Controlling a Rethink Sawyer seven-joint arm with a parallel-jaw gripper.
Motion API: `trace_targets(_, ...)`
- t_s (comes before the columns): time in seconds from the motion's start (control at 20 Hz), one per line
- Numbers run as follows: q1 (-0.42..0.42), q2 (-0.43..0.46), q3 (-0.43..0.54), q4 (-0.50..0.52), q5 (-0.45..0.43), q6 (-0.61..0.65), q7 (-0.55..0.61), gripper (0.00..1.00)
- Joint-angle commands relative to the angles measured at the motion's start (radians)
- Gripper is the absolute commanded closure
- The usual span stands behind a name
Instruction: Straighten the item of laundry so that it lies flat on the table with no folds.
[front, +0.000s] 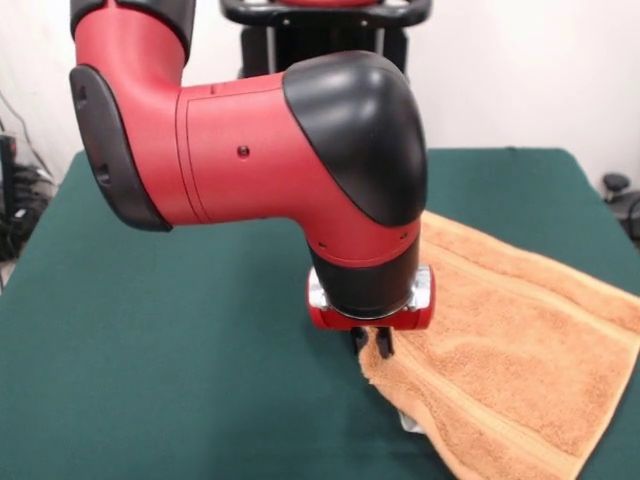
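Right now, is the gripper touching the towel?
Touching. In the front view the gripper has its dark fingertips pressed into the raised corner of the orange towel, with no gap showing between them.

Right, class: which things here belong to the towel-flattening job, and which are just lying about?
Belongs to the job:
orange-tan towel
green table
gripper

Just lying about:
cables beside the table
dark object past the table's other side

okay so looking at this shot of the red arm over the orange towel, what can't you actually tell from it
- Hand: front view; the arm's wrist covers it, only dark tips show at the towel's edge, so open or shut is unclear.
- Towel: its right side and lower corner are cut off by the picture's edges.
- Table: the arm hides much of its far side.
- Small pale thing under the towel's near edge: too small to name.
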Motion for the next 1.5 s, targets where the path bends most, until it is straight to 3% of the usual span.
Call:
trace_targets(0.05, 0.05, 0.063, -0.028, -0.029, 0.03, 0.134, -0.008, 1.0)
trace_targets(0.7, 0.074, 0.01, -0.04, -0.063, 0.042, 0.216, 0.004, 1.0)
trace_targets(0.9, 0.055, -0.046, -0.049, 0.032, 0.065, 0.125, 0.039, 1.0)
trace_targets(1.1, 0.035, 0.009, -0.054, 0.093, 0.05, -0.018, 0.024, 1.0)
trace_targets(1.5, 0.032, 0.029, -0.062, 0.109, 0.033, -0.045, -0.02, 1.0)
